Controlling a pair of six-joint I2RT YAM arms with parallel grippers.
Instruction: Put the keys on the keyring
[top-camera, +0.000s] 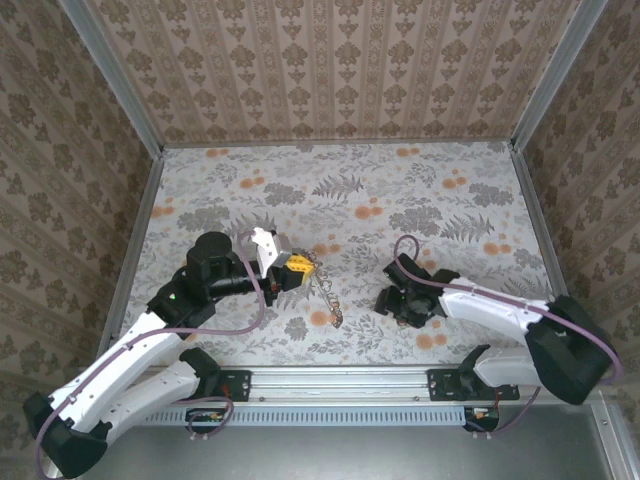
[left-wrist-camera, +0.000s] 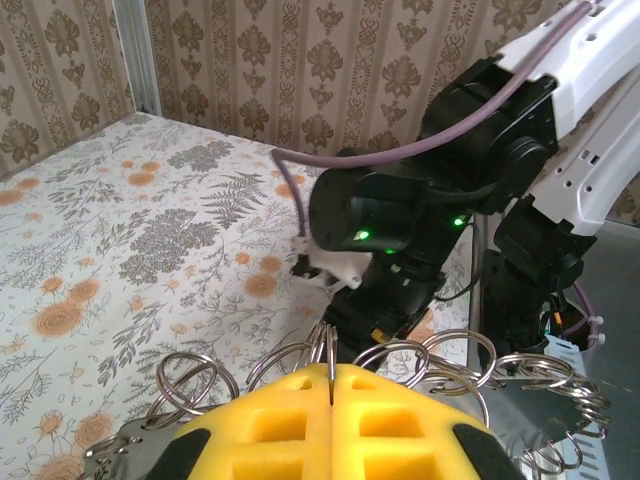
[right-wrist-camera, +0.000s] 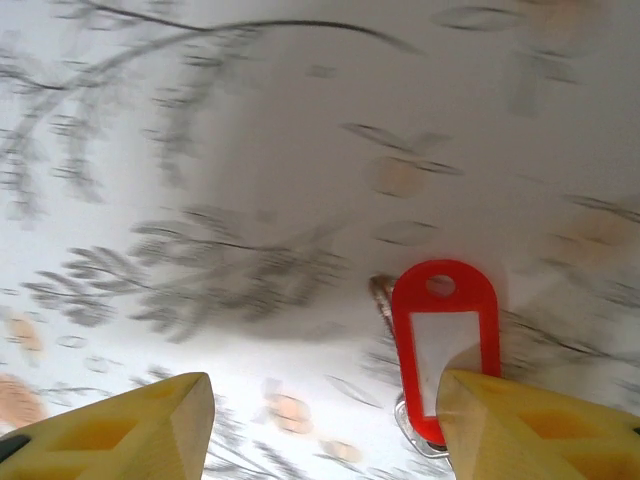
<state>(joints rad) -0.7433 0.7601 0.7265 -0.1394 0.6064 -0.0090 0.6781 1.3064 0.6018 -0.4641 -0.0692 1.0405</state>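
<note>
At the bottom centre of the frame the left gripper (left-wrist-camera: 330, 390) is pressing its yellow fingers (left-wrist-camera: 265, 430) together with no gap, pinching the keyring (left-wrist-camera: 330, 350) at their seam. The keyring's silver wire loops are fanning out to lower left and lower right, just above the fingers. The black-and-white right arm (left-wrist-camera: 400, 215) is standing at upper right, two green lights glowing on it, a purple cable (left-wrist-camera: 480, 110) arching over it. The floral table (left-wrist-camera: 120, 240) is spreading across the left, below the patterned wall (left-wrist-camera: 300, 60).
</note>
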